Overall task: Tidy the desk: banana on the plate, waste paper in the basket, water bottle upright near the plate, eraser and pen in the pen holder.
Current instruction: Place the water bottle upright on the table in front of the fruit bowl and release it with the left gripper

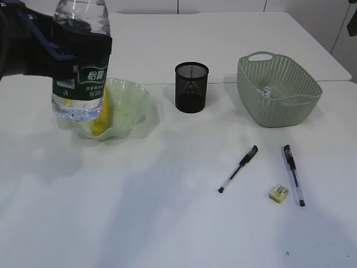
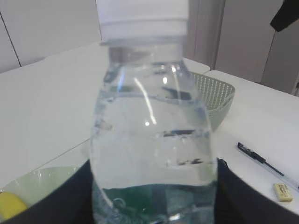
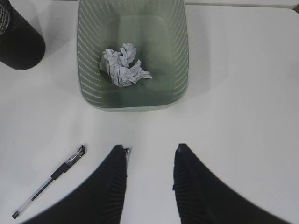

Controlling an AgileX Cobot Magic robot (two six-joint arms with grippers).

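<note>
the only writing i can make out is on the water bottle [image 1: 80, 61]: its dark green label [image 1: 83, 82] carries large white chinese characters, seemingly "怡寶", with a line of tiny white print beneath, too small to read. the eraser [image 1: 278, 193] shows faint marks, not legible from here.

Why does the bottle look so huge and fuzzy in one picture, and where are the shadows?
Left wrist view: the clear plastic water bottle fills the frame, close and soft, with white glare streaks. Exterior view: broad, faint shadows lie on the white table. Right wrist view: the crumpled paper in the pale green basket is sharp.
</note>
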